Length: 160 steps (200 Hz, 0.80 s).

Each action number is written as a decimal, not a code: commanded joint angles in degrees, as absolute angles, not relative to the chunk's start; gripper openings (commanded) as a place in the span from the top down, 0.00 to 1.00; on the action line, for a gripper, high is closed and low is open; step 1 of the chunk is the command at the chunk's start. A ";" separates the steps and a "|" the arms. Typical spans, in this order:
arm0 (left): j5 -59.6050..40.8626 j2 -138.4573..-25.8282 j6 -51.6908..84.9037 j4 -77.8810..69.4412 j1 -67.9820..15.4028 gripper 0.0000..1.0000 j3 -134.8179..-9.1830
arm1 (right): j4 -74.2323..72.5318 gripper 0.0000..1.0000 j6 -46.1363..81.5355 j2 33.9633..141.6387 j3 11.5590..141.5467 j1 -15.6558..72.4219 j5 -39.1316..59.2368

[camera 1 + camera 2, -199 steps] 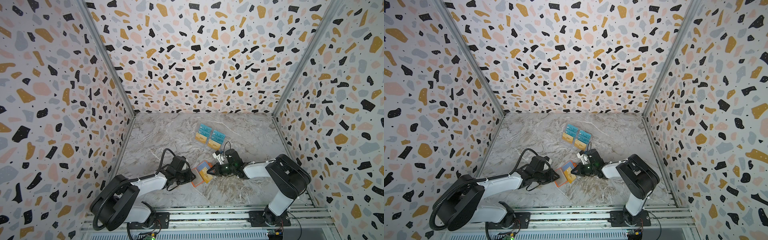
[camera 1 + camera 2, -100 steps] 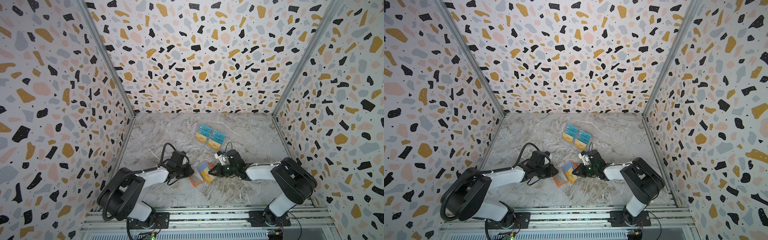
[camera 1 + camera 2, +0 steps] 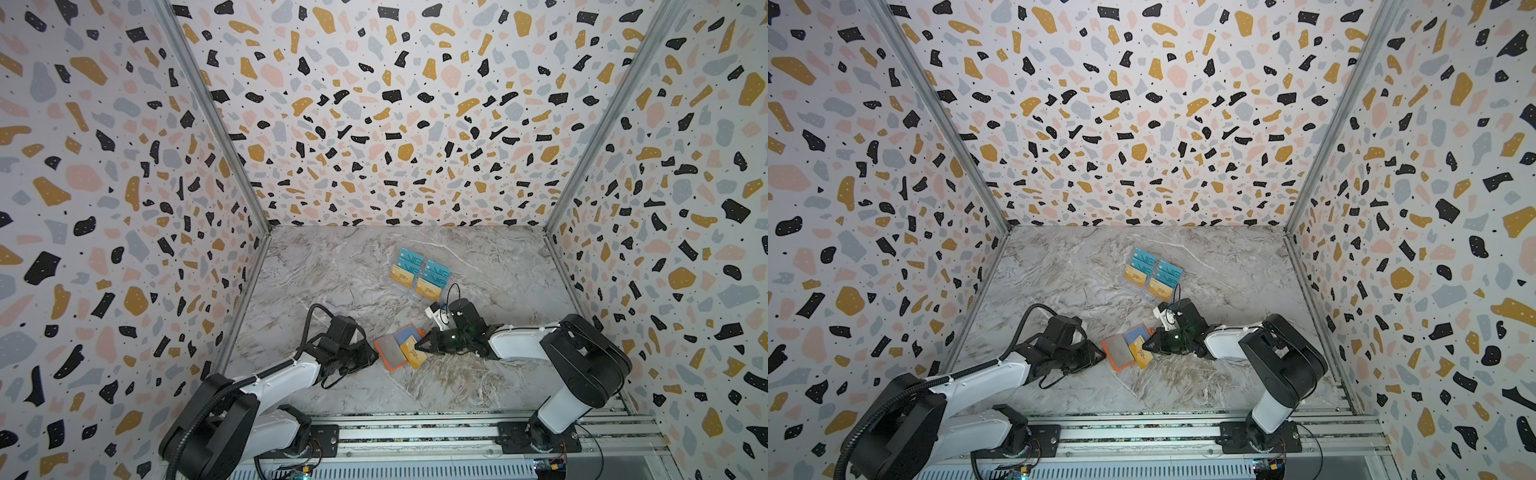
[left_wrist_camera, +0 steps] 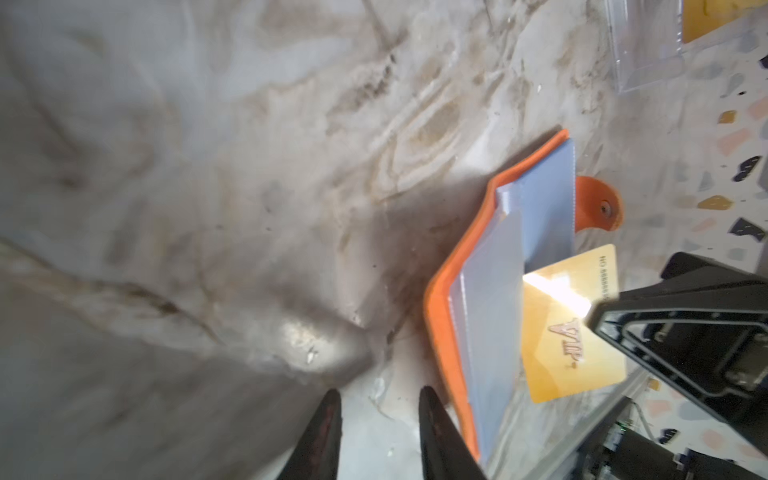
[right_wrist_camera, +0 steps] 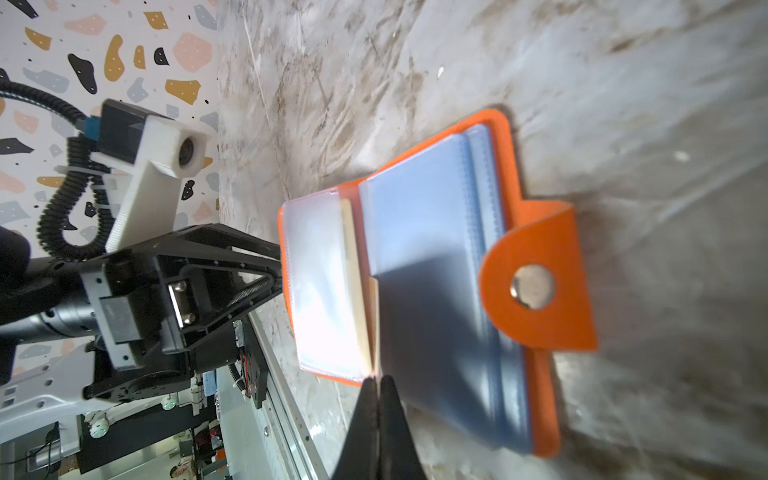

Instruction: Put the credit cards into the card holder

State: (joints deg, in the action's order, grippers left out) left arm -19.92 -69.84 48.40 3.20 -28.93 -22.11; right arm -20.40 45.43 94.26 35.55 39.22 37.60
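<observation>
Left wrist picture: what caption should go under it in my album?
Right claw holds a gold card at the open orange wallet; left claw hangs open and empty nearby.

1. A robot lab's test cell, this was: speckled panel walls (image 3: pixel 374 124) boxed it in on three sides.
2. A marble-print tabletop (image 3: pixel 332 266) lay inside like a little stage.
3. Up front, a left arm (image 3: pixel 282 372) and a right arm (image 3: pixel 519 347) stood bolted to a bare metal rail (image 3: pixel 415 436).
4. A ribbed cable (image 5: pixel 45 224) looped to a wrist camera (image 5: pixel 166 162); lab clutter blurred beyond.
</observation>
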 commanded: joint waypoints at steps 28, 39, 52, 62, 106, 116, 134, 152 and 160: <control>-21.85 -72.04 50.27 -2.01 -28.57 0.82 -24.10 | -15.61 1.00 43.76 93.62 37.47 41.64 33.61; -22.11 -73.03 50.27 -2.71 -28.56 0.88 -25.03 | -15.19 1.00 43.77 93.29 37.31 41.83 32.91; -22.78 -75.17 49.93 -2.92 -28.56 0.91 -26.60 | -14.55 1.00 43.77 92.75 37.27 42.14 31.82; -23.26 -77.10 48.99 -2.85 -28.56 0.91 -27.85 | -13.82 1.00 43.77 92.21 37.34 42.35 31.09; -29.33 -88.00 44.24 -4.71 -28.57 0.89 -35.34 | -12.97 1.00 45.19 89.85 36.65 43.48 27.79; -31.37 -90.12 43.77 -6.08 -28.49 0.88 -36.72 | -13.15 1.00 45.62 89.66 36.56 43.85 27.51; -34.27 -93.28 43.30 -7.85 -28.31 0.88 -38.79 | -13.49 1.00 46.35 89.56 36.78 44.67 26.58; -37.61 -96.20 43.83 -10.62 -28.21 0.88 -40.44 | -13.66 1.00 47.09 89.26 37.05 45.17 25.48; -39.04 -97.56 44.04 -11.78 -28.22 0.88 -41.23 | -13.64 1.00 47.27 89.14 37.25 45.34 24.95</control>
